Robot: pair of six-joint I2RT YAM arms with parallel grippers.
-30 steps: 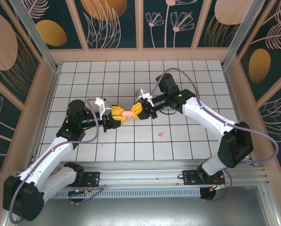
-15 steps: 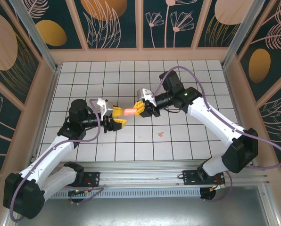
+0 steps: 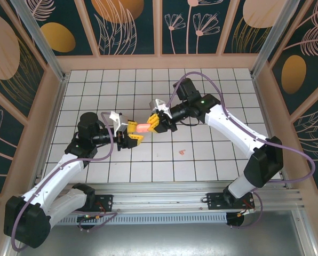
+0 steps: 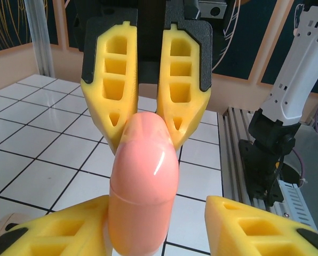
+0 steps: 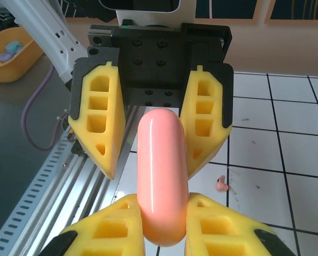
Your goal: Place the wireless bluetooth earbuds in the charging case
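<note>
Left tool [image 3: 133, 132] spread — one pink piece [image 3: 143, 127], one earbud [image 3: 182, 152].

On the white gridded table [image 3: 95, 85] lies one tiny pink piece [image 3: 182, 152], possibly an earbud, right of centre.

1. Two robot arms, a left arm [image 3: 57, 176] and a right arm [image 3: 233, 130].
2. Two pairs of yellow jaws.
3. One pink capsule [image 3: 143, 127].
4. One tiny pink earbud [image 3: 182, 152].
5. One white gridded worktop [image 3: 164, 170].
6. One orange tray [image 5: 9, 60].
</note>
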